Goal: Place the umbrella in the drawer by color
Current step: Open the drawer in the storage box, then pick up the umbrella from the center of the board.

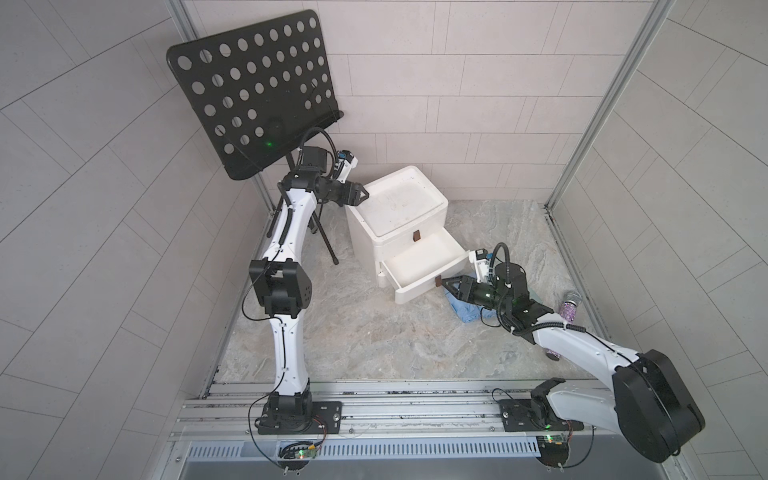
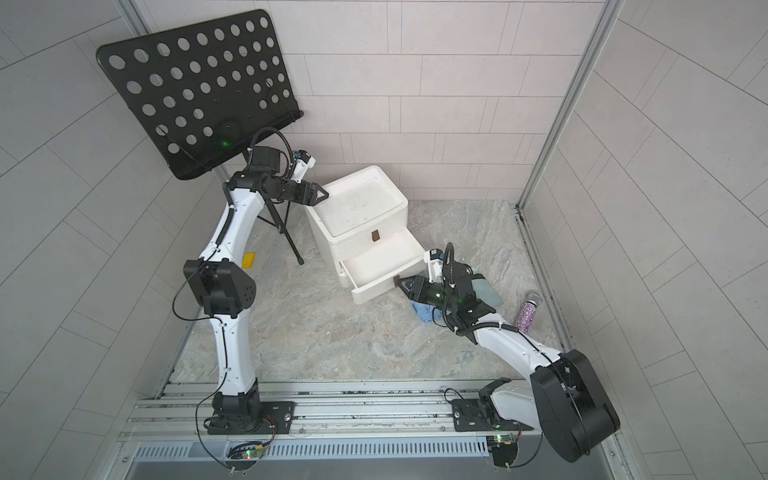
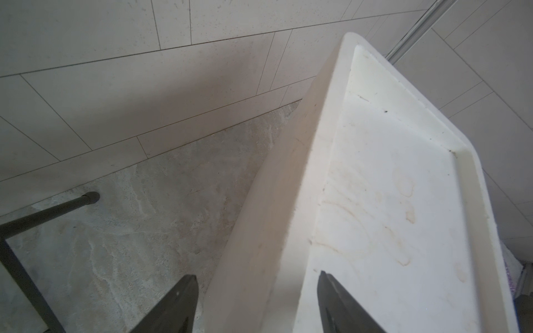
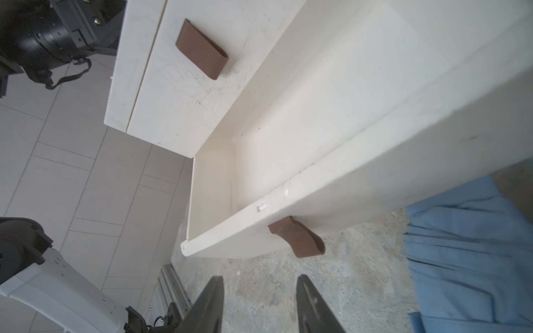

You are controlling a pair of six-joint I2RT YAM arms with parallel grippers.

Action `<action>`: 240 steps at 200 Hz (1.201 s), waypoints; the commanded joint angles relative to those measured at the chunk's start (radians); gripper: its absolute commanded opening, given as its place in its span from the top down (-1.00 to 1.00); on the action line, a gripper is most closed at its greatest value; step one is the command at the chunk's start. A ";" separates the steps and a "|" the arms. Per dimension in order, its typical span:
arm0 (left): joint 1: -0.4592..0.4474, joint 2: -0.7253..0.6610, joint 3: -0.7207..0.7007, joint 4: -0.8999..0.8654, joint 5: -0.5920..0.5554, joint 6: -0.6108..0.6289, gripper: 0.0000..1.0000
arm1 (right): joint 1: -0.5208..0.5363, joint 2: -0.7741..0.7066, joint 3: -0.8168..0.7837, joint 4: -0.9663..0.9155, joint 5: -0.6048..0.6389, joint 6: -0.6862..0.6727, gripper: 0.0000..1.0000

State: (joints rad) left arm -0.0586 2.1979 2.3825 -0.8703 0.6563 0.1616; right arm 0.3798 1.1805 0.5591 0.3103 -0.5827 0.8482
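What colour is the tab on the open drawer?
Brown. The tab shows best in the right wrist view, against the white drawer front.

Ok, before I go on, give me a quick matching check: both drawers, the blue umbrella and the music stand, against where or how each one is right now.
Things:
1. lower drawer
2. upper drawer
3. blue umbrella
4. music stand

States:
A. shut
B. standing at the back wall
C. pulled out, empty
D. lying on the tabletop, just outside the open drawer's front

Pairs: 1-C, 2-A, 3-D, 4-B
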 commanded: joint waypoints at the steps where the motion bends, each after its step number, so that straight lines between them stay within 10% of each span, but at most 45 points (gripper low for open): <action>1: 0.004 -0.032 0.036 0.020 -0.017 -0.023 -0.57 | 0.003 -0.047 0.043 -0.110 0.031 -0.063 -0.32; 120: 0.088 -0.181 0.088 -0.112 0.021 -0.104 -0.72 | -0.154 -0.267 0.228 -0.666 0.140 -0.305 -0.51; 240: 0.019 -0.684 -0.695 -0.222 0.335 0.048 -0.72 | 0.044 -0.101 0.299 -0.879 0.437 -0.487 -0.53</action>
State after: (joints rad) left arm -0.0078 1.5616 1.7859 -1.0431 0.9344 0.1310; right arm 0.3500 1.0428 0.8692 -0.5461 -0.2775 0.4023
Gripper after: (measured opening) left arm 0.858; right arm 0.764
